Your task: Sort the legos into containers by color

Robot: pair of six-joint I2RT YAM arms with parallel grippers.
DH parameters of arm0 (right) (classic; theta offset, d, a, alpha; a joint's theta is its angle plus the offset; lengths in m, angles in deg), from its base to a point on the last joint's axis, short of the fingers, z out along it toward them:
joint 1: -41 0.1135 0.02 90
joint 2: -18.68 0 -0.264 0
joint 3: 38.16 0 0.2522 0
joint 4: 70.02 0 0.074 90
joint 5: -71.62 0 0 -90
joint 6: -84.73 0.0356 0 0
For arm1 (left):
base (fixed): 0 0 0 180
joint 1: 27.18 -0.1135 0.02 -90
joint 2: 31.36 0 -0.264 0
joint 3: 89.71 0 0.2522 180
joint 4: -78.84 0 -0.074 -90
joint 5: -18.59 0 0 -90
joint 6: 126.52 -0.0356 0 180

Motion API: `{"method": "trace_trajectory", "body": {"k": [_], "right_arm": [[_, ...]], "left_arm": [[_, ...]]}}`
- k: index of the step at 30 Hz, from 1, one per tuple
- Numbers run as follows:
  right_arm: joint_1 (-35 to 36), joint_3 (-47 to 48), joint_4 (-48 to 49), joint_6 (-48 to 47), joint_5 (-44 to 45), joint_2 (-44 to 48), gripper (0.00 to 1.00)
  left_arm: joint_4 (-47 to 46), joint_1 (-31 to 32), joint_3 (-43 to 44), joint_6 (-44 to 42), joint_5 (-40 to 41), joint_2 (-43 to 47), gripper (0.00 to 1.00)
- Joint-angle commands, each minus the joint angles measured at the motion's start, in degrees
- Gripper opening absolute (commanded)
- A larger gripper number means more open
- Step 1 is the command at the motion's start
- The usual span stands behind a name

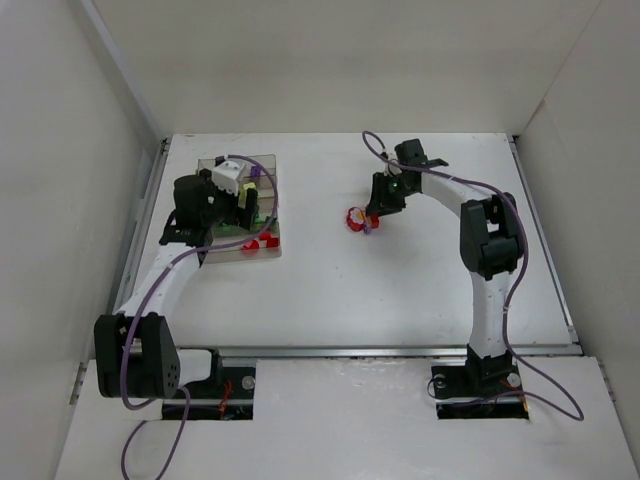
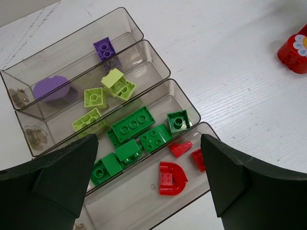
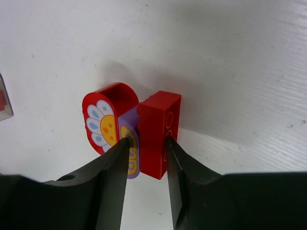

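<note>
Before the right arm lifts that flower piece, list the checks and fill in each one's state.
1. Right pincer straddles the flower piece, touching both sides: ok.
2. Grip firm enough to lift: cannot tell.
3. Flower piece off the table: not ok, it rests there.
4. Red compartment has room: ok.
5. Left pincer open, holding nothing: ok.
6. Tray free of the left arm: not ok, the left pincer hangs over it.

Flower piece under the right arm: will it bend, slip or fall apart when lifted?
Probably stiff: the flower piece looks like hard, glossy plastic. It seems built of several snapped-together bricks, so it might separate at a seam. The right end effector meets flat sides, so slipping seems unlikely.
</note>
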Motion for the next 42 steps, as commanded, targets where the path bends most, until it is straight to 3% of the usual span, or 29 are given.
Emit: {"method": "trace_trajectory", "body": {"k": [1, 5, 6, 10, 16, 19, 20, 21, 26, 27, 34, 42], "right_arm": [[0.0, -1.0, 1.5, -1.8, -1.4, -1.3, 0.39], [0.0, -1.5, 2.0, -1.8, -3.2, -1.3, 0.13], [0.0, -1.5, 2.0, -1.8, -4.0, -1.3, 0.02], [0.0, -1.5, 2.0, -1.8, -5.7, -1.3, 0.0], [0.0, 0.4, 1.2, -1.8, -7.9, -1.3, 0.0], [0.0, 0.4, 0.0, -3.3, -7.3, 0.0, 0.28], [0.0, 0.4, 0.0, -3.4, -7.3, 0.0, 0.43], [0.0, -1.0, 0.0, -4.2, -6.6, 0.8, 0.46], [0.0, -4.5, 0.0, -6.1, -2.3, 6.5, 0.56], [0.0, -5.0, 0.0, -6.9, -0.6, 7.3, 0.62], [9.6, -5.0, -3.6, -14.3, 10.6, 10.8, 0.85], [12.4, 1.6, -8.9, -12.5, 22.8, 5.2, 0.87]], "left_arm": [[-1.6, 0.3, 2.7, -0.4, -1.1, -0.3, 0.86], [-0.5, 0.3, 4.0, -2.1, -3.4, -1.6, 0.8], [0.5, 0.3, 4.0, -3.2, -4.3, -1.6, 0.78], [5.8, 1.0, 5.6, -12.2, -10.4, -2.6, 0.76], [17.5, 8.5, 9.0, -26.6, -8.6, -5.8, 0.76], [18.6, 11.0, 10.6, -27.3, -7.5, -7.4, 0.77], [18.6, 11.7, 10.6, -27.3, -7.5, -7.4, 0.77], [18.6, 11.7, 11.2, -26.6, -7.5, -8.0, 0.77], [18.1, 12.3, 12.9, -25.5, -7.5, -9.7, 0.77], [18.1, 12.3, 13.4, -25.5, -7.5, -10.2, 0.77], [18.1, 12.8, 14.5, -25.5, -6.2, -11.3, 0.77], [18.1, 12.8, 14.5, -24.9, -5.7, -11.3, 0.77]]}}
